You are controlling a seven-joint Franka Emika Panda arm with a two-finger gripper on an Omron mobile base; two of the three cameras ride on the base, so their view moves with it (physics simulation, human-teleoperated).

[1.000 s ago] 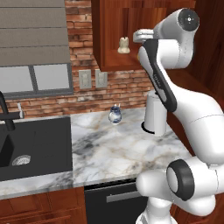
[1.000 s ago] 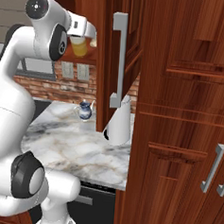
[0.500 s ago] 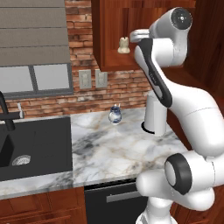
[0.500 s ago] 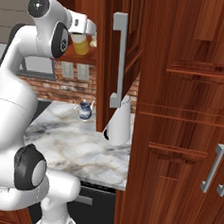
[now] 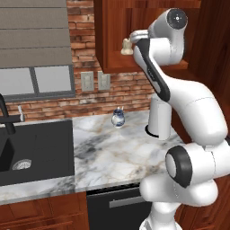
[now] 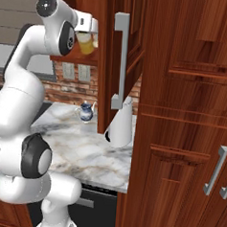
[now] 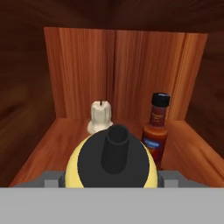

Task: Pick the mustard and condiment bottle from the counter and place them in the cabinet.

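No word, brand or number can be read anywhere in these pictures. The condiment bottle standing on the cabinet shelf carries a red label with a blue patch low on it, yet whatever is printed there is too blurred to make out. The mustard shows no lettering.
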